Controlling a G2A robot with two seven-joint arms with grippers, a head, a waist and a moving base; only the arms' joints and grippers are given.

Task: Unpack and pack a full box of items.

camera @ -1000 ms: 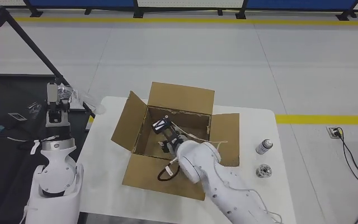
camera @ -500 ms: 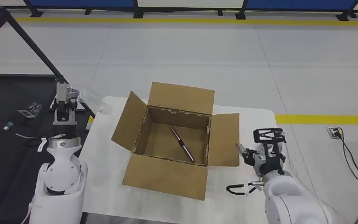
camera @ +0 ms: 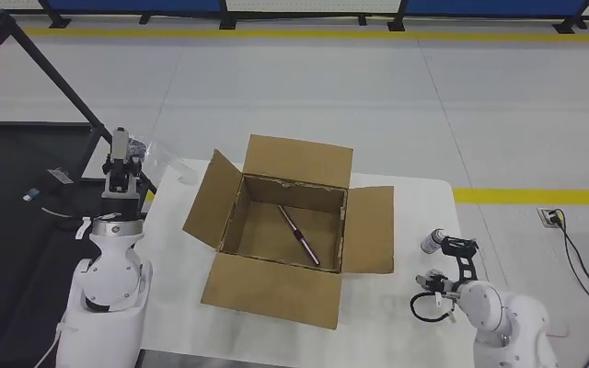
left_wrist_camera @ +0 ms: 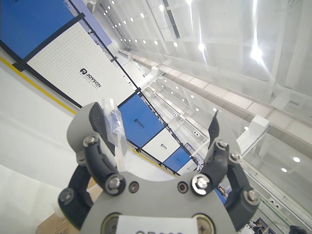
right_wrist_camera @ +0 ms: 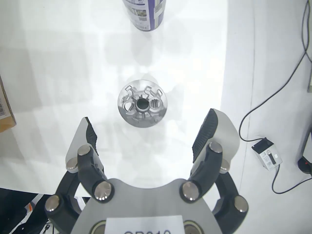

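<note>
Right gripper (right_wrist_camera: 149,116) held spread above the metal hub (right_wrist_camera: 142,103), right of the box (camera: 296,158), just nearward of the spray can (right_wrist_camera: 142,3); 2 pads (right_wrist_camera: 202,131) to be centred across its seemingly thin rim before closing.

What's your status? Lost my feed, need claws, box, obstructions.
Left claw open, clear plastic bag clinging to one finger. Right claw open over metal hub beside spray can. Cardboard box open, one thin rod inside. Nothing blocking the box.
</note>
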